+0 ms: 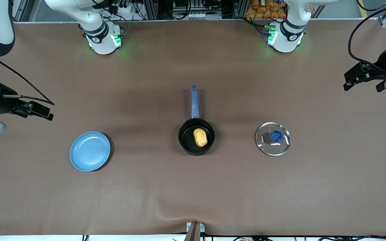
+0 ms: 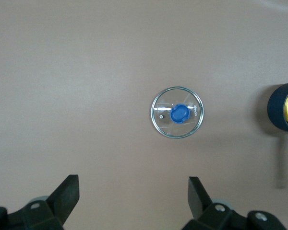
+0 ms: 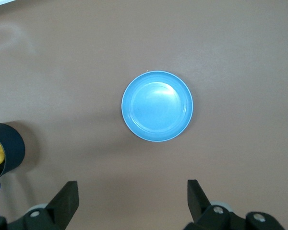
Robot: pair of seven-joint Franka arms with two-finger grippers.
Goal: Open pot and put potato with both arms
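One pot [image 1: 196, 136], one potato [image 1: 200, 137], one lid [image 1: 273, 138], one plate [image 1: 90, 151], two grippers. Potato sits inside the uncovered pot, mid-table; the pot's blue handle [image 1: 194, 101] points toward the robot bases. Clear glass lid with blue knob [image 2: 180, 113] lies flat on the table, well apart from the pot, toward the left arm's end. Light-blue plate lies well apart from the pot, toward the right arm's end.

Left gripper [image 1: 364, 77] hangs in the air over bare table at the left arm's end, fingers [image 2: 67, 194] spread wide, holding nothing; lid lies below and ahead of it, pot rim [image 2: 282, 113] at the edge of its wrist view. Right gripper [image 1: 36, 110] hangs over bare table at the right arm's end, fingers [image 3: 66, 201] also spread, holding nothing; plate [image 3: 157, 106] lies below and ahead of it, pot [image 3: 7, 151] off to one side. The lid lies between the left gripper and the pot, the plate between the right gripper and the pot.
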